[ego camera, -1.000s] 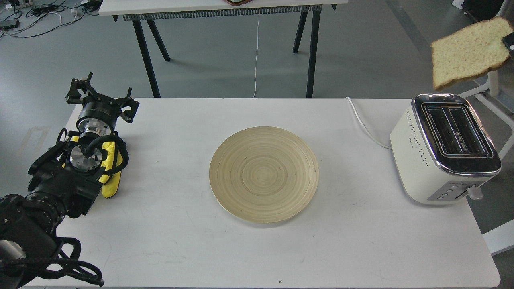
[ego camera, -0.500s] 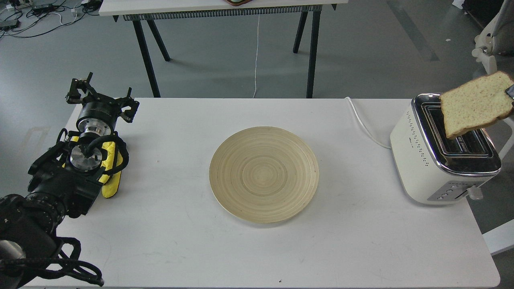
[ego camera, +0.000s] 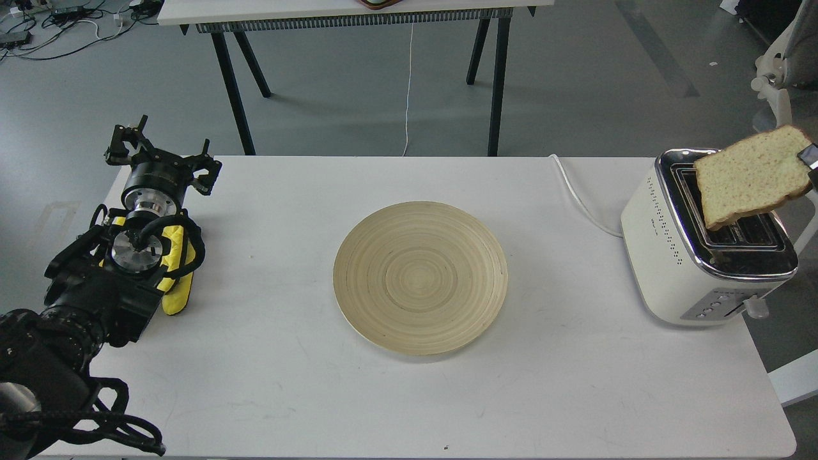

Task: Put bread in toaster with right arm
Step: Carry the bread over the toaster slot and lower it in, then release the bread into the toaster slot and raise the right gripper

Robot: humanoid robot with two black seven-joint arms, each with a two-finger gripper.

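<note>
Bread over toaster, lower than a second ago

Bread [ego camera: 751,177], pale, speckled, brown-crusted, has dropped from high above to tilt just over the slots of the toaster [ego camera: 703,246], cream body with chrome top; not yet in. Right pincer [ego camera: 810,160] grips its edge, mostly out of view. Left pincer [ego camera: 160,156] idle, fingers spread, over the bench [ego camera: 287,358]. Round wooden plate [ego camera: 420,276] bare

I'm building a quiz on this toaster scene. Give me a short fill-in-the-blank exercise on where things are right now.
1. The bread hangs tilted above the ____.
2. The round wooden plate in the middle of the table holds ____.
3. The toaster's white cord trails off toward the table's ____ edge.
4. The left gripper holds ____.

Missing words: toaster; nothing; far; nothing
</note>
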